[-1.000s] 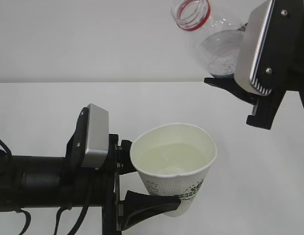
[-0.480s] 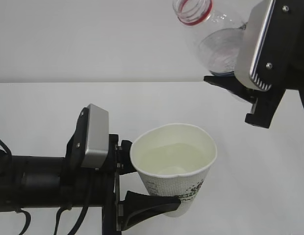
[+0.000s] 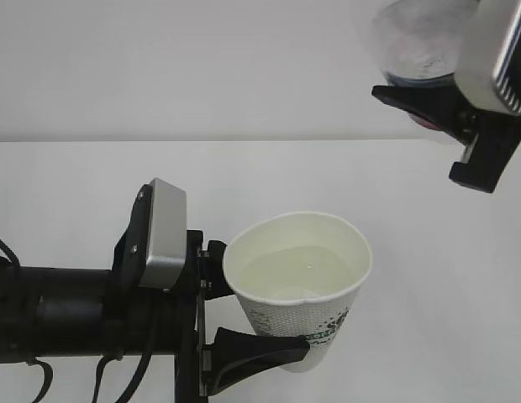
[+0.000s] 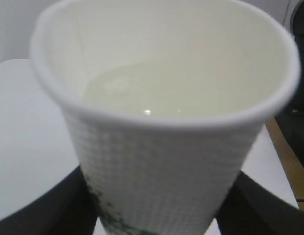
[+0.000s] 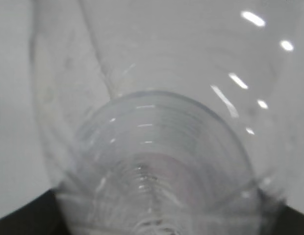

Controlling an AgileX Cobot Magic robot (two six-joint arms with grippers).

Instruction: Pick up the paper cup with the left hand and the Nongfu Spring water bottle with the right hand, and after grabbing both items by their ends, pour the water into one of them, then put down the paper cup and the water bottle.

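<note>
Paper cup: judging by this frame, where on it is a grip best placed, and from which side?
Low on the tapered wall of the paper cup, from the side, as the left hand grips it: it stands upright holding water, so the open rim must stay clear and level.

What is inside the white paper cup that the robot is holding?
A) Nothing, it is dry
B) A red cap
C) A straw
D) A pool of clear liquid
D: the paper cup, held in the left claw, holds pale water with glints on it.

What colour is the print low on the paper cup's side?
Dark green and black marks on the white embossed paper cup; clearest in the exterior view.
</note>
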